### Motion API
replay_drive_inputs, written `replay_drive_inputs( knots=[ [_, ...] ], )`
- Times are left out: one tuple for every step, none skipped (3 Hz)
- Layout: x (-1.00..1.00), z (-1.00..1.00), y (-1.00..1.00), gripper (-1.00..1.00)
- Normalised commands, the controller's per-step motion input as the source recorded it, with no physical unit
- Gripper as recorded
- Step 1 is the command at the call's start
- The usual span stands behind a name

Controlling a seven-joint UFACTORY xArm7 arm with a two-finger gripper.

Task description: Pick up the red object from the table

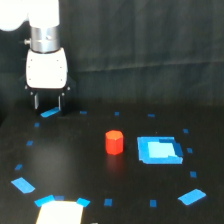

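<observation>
The red object (114, 142) is a small red-orange stubby block standing upright on the black table (75, 160), a little left of a flat blue square patch (159, 150). My gripper (47, 102) hangs from the white arm at the upper left of the exterior view, well away from the red object and above the table's far left part. Its two short dark fingers (36, 101) point down with a gap between them and nothing held.
Small blue tape marks (192, 196) dot the table in a rough ring around the block. A larger blue strip (23, 185) lies at the front left, and a pale white patch (60, 212) sits at the bottom edge. A dark curtain hangs behind.
</observation>
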Motion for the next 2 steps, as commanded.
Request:
replay_drive_inputs(
  knots=[
    [1.0, -0.59, -0.12, 0.65],
    [1.0, -1.0, -1.0, 1.0]
  ],
)
